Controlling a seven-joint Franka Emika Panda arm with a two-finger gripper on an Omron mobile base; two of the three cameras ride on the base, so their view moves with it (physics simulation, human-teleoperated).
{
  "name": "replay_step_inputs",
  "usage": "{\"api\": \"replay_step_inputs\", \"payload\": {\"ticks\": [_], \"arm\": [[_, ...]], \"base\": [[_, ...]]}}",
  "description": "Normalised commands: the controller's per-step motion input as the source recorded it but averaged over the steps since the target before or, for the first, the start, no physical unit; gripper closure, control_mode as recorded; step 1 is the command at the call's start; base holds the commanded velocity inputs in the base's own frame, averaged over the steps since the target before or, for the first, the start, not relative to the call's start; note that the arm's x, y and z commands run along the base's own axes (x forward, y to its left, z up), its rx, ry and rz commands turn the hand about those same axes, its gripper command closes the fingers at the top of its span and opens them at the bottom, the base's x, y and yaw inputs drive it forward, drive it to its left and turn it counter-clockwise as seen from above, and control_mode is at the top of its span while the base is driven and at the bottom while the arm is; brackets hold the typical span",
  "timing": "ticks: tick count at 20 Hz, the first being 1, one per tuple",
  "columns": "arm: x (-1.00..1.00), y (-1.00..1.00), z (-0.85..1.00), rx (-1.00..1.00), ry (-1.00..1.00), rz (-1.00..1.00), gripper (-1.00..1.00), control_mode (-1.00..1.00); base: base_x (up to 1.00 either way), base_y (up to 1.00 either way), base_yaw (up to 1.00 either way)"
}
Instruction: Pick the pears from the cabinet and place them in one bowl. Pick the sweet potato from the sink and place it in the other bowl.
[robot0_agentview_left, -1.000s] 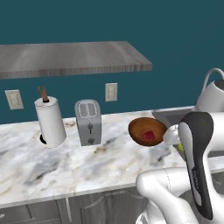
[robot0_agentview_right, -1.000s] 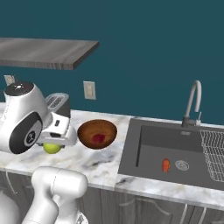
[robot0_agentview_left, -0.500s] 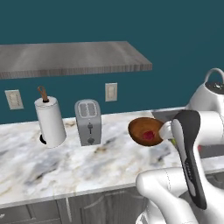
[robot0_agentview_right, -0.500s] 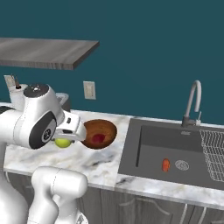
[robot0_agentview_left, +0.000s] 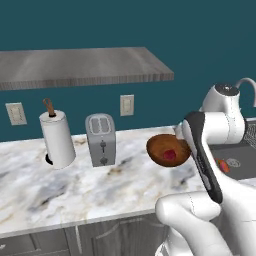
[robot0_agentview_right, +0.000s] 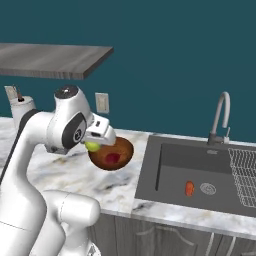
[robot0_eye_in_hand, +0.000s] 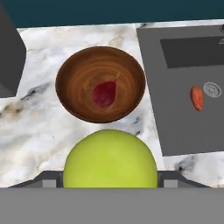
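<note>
The green pear (robot0_eye_in_hand: 110, 158) is held in the gripper (robot0_agentview_right: 96, 145), above the near rim of the dark bowl (robot0_eye_in_hand: 70, 94), where the red pear (robot0_eye_in_hand: 104, 93) already lies. If released here, short of the hollow, the fruit could be knocked off the rim onto the counter (robot0_eye_in_hand: 35, 131). The sweet potato (robot0_agentview_right: 189, 188) is left in the sink (robot0_agentview_right: 172, 157).

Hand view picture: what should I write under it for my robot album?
The gripper carries a yellow-green pear toward the wooden bowl holding a red pear.
</note>
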Motion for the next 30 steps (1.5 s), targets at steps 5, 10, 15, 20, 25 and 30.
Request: {"api": "replay_step_inputs", "payload": {"ticks": [5,10,15,20,25,30], "arm": [[0.67,0.00,-0.25,-0.01,0.00,-0.21,1.00,-1.00],[0.05,-0.03,-0.65,0.02,0.00,-0.12,1.00,-1.00],[0.09,-0.03,-0.47,0.02,-0.04,-0.07,1.00,-1.00],[0.22,-0.11,-0.07,0.01,-0.09,-0.01,1.00,-1.00],[0.37,-0.08,0.00,0.08,-0.03,0.01,1.00,-1.00],[0.05,-0.02,0.07,0.02,0.08,0.03,1.00,-1.00]], "base": [[0.00,0.00,0.00],[0.00,0.00,0.00],[0.00,0.00,0.00],[0.00,0.00,0.00],[0.00,0.00,0.00],[0.00,0.00,0.00]]}}
